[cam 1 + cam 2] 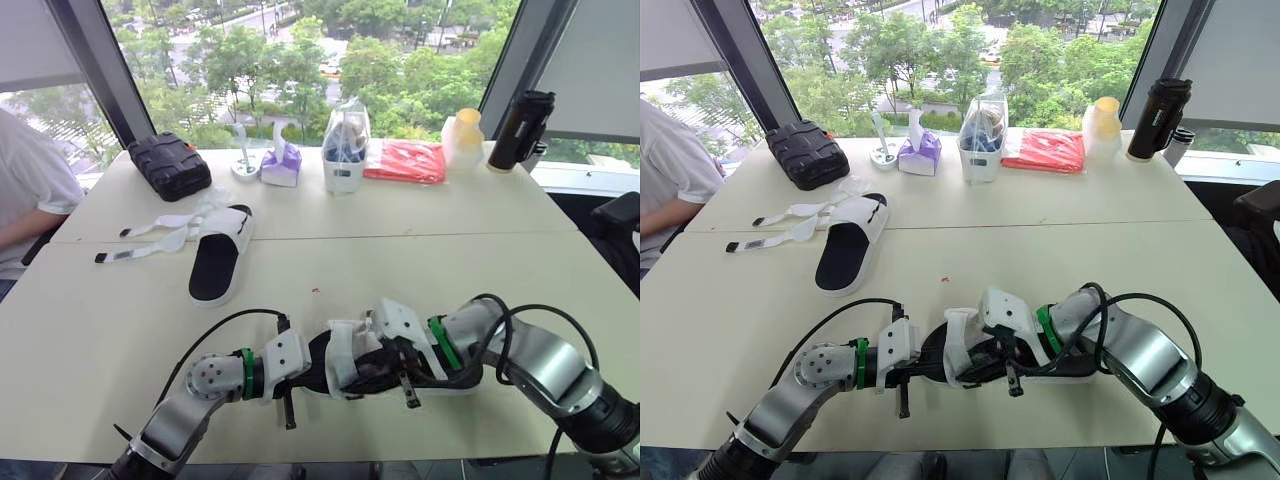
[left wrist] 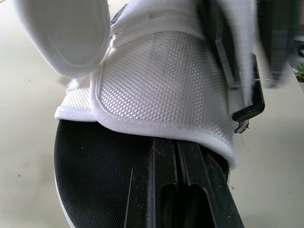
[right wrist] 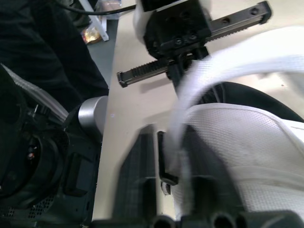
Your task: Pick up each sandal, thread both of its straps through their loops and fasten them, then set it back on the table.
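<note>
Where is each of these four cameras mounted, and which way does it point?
Left eye view: on the head, looking forward and down at the table, showing the left gripper and right gripper at the near sandal.
Right eye view: beside it, same scene.
Left wrist view: along its shut fingers, under the sandal's white upper.
Right wrist view: towards the sandal's strap and the left gripper.
Shared: that sandal.

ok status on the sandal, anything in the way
Left gripper shut, tucked into near sandal. Right gripper shut on its strap. Other sandal well clear, straps loose.
</note>
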### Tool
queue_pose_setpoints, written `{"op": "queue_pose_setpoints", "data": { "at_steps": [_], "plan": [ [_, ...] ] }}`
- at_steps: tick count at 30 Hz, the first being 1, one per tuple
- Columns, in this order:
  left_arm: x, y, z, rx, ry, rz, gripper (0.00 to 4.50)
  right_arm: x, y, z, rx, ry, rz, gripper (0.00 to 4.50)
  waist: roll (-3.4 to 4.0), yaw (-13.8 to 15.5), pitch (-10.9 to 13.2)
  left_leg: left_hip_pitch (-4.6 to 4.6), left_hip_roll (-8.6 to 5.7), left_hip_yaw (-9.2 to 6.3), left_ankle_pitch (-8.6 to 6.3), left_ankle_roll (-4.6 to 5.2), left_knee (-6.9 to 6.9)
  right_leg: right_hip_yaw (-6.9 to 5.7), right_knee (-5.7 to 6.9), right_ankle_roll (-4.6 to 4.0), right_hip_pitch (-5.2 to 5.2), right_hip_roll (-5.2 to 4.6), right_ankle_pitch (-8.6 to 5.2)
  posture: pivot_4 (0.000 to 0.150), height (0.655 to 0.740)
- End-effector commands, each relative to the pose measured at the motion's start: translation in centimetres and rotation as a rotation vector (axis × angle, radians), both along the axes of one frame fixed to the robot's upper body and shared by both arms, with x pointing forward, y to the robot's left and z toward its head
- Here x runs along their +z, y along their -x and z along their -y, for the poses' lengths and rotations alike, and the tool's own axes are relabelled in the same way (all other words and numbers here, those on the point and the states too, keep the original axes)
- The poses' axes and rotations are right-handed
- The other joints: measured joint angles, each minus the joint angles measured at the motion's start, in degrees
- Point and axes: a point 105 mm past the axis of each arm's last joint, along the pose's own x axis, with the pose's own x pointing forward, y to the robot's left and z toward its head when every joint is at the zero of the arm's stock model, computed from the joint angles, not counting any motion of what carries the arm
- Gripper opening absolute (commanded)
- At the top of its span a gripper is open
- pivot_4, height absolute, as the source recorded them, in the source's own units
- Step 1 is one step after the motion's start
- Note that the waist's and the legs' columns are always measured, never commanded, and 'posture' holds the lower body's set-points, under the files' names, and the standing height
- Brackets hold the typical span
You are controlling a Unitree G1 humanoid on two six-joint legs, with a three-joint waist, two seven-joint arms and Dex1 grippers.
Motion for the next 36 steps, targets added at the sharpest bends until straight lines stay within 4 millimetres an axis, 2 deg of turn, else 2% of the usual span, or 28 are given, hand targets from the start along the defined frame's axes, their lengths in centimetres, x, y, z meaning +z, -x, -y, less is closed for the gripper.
{"op": "queue_pose_setpoints", "data": {
  "at_steps": [1, 3, 14, 19, 26, 36],
  "plan": [
    [-4.8, 3.3, 0.4, -0.072, -0.110, -0.205, 0.00, 0.5, -0.6, 0.8, -0.038, 0.026, 0.010, 2.72, -0.01, -0.1, 0.0, 0.24, 0.02, 0.01, -0.11, -0.05, 0.00, 0.01, -0.01, 0.19, 0.22, 0.00, -0.15, 0.150, 0.7400],
    [-4.8, 3.3, 0.4, -0.073, -0.110, -0.204, 0.00, 1.4, -0.1, 1.5, -0.033, 0.035, -0.016, 3.66, 0.00, 0.0, 0.0, 0.30, 0.04, 0.00, -0.14, -0.05, 0.00, 0.00, 0.00, 0.15, 0.29, 0.00, -0.32, 0.150, 0.7400],
    [-4.9, 3.3, 0.5, -0.078, -0.109, -0.203, 0.00, 4.3, 2.4, 4.5, -0.078, 0.031, -0.140, 3.66, -0.01, 0.3, 0.0, 0.20, -0.01, -0.02, -0.22, 0.02, 0.00, 0.01, -0.05, 0.22, 0.26, -0.07, -0.33, 0.150, 0.7400],
    [-4.9, 3.2, 0.6, -0.078, -0.106, -0.202, 0.00, 1.6, 3.4, 5.6, -0.161, 0.043, -0.266, 3.66, -0.05, 0.5, 0.0, 0.19, -0.01, -0.03, -0.25, 0.06, 0.00, -0.01, -0.09, 0.28, 0.29, -0.08, -0.37, 0.150, 0.7400],
    [-4.8, 3.1, 0.4, -0.081, -0.111, -0.200, 0.00, -0.7, 3.4, 4.9, -0.202, 0.027, -0.274, 3.66, 0.00, 0.4, 0.0, 0.21, -0.09, 0.07, -0.29, 0.10, 0.00, 0.00, -0.09, 0.40, 0.27, -0.23, -0.42, 0.150, 0.7400],
    [-4.8, 3.1, 0.3, -0.079, -0.114, -0.203, 0.00, -1.2, 2.4, 3.4, -0.224, -0.019, -0.232, 3.66, -0.01, 0.2, 0.0, 0.22, -0.11, 0.05, -0.29, 0.11, 0.00, -0.01, -0.09, 0.45, 0.27, -0.23, -0.43, 0.150, 0.7400]
  ]
}}
